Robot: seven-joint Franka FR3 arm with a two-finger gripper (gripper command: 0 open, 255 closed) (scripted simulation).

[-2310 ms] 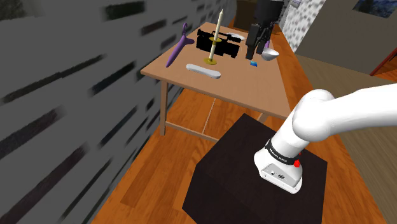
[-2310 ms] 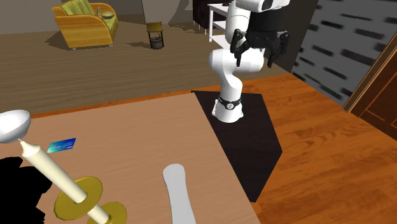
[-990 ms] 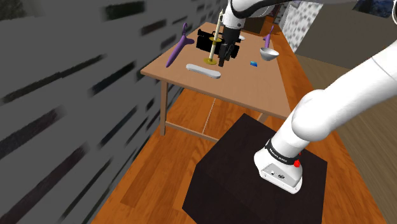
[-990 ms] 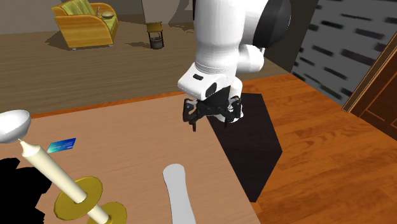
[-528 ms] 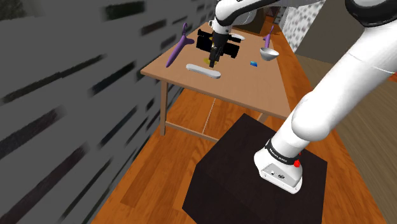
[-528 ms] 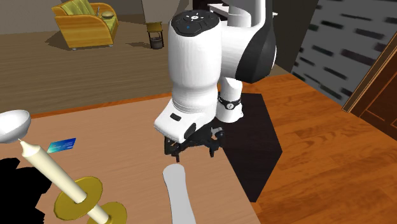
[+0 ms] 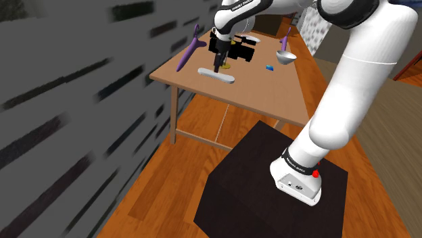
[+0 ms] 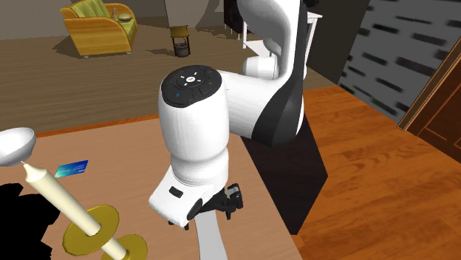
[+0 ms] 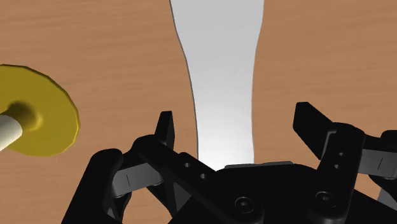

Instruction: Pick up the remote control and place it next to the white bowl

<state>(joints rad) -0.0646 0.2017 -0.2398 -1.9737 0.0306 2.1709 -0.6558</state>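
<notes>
- The gripper (image 9: 236, 122) is held low over the wooden table (image 7: 264, 94), with its black fingers (image 9: 165, 127) spread wide.
- The remote control (image 9: 222, 76), drawn pale grey, is seen lying flat on the table between the fingers, touched by neither.
- A yellow candle holder (image 9: 41, 118) is set just beside the remote control.
- The white bowl (image 7: 287, 58) is placed well apart from it, toward the shoulder view's right.

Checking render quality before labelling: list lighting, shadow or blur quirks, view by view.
Shoulder view: wall streaked as if smeared; table evenly lit. Second exterior view: arm looms close, smoothly shaded. Wrist view: remote control plain pale grey, brightest near the open gripper; no glare.
</notes>
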